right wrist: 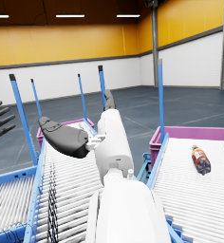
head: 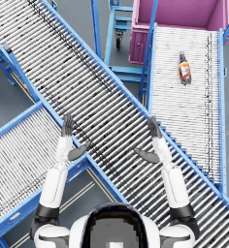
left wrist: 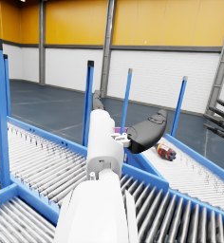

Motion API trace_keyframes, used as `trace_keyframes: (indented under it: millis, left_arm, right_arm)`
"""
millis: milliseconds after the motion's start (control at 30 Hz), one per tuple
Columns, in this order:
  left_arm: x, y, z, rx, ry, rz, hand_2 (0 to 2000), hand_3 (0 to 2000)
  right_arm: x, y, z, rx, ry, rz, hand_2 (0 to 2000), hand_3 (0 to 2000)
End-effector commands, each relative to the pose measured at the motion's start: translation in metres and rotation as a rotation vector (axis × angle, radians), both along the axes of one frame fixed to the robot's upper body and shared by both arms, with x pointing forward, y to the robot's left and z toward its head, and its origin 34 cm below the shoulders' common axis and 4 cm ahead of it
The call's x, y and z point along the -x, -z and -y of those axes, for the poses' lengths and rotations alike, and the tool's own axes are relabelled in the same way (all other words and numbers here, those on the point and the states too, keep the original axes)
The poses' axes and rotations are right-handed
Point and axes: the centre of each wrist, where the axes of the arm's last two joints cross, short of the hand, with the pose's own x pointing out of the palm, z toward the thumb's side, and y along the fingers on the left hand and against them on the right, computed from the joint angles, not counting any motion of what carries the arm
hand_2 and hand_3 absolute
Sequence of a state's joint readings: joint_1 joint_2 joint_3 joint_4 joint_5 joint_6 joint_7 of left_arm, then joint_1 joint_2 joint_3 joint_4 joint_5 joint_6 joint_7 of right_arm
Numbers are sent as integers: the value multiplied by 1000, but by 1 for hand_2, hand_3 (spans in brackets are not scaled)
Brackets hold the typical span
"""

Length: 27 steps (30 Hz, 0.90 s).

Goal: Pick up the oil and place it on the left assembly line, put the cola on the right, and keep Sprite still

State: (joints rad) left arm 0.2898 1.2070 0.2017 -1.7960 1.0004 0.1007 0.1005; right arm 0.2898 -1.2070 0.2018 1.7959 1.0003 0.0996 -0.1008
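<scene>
A wide central conveyor (head: pixel 102 111) of grey rollers is running diagonally across the head view, framed in blue rails. The right conveyor (head: pixel 184 116) is branching off beyond it, and the left conveyor (head: pixel 19 155) is sitting lower on the robot's other side. A magenta bin (head: pixel 184 12) is standing at the far end of the right conveyor.

Both white arms are reaching out over the central conveyor. The left hand (head: pixel 69 140) is holding nothing, its fingers extended and thumb turned inward. The right hand (head: pixel 155 143) is mirroring it, likewise spread and empty.

The only item showing is a dark bottle (head: pixel 184 69) with an orange-red label. It is lying on its side on the right conveyor, well apart from both hands. It is probably the cola, though it is too small to read. No oil or Sprite is appearing in any view.

Such a bottle is likely handling as light, smooth plastic, stiff enough to squeeze but prone to rolling across the rollers. The safest hold would be around the labelled middle, fingers wrapping across its length, not at the narrow neck.
</scene>
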Motion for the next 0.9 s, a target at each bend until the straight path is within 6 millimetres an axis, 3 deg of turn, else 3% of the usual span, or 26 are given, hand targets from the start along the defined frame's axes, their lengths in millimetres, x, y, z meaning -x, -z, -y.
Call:
trace_keyframes:
  millis: [33, 900]
  left_arm:
    - [0, 0, 0, 0, 0, 0, 0, 0]
    - [0, 0, 0, 0, 1, -1, 0, 0]
  right_arm:
    - [0, 0, 0, 0, 0, 0, 0, 0]
    - [0, 0, 0, 0, -1, -1, 0, 0]
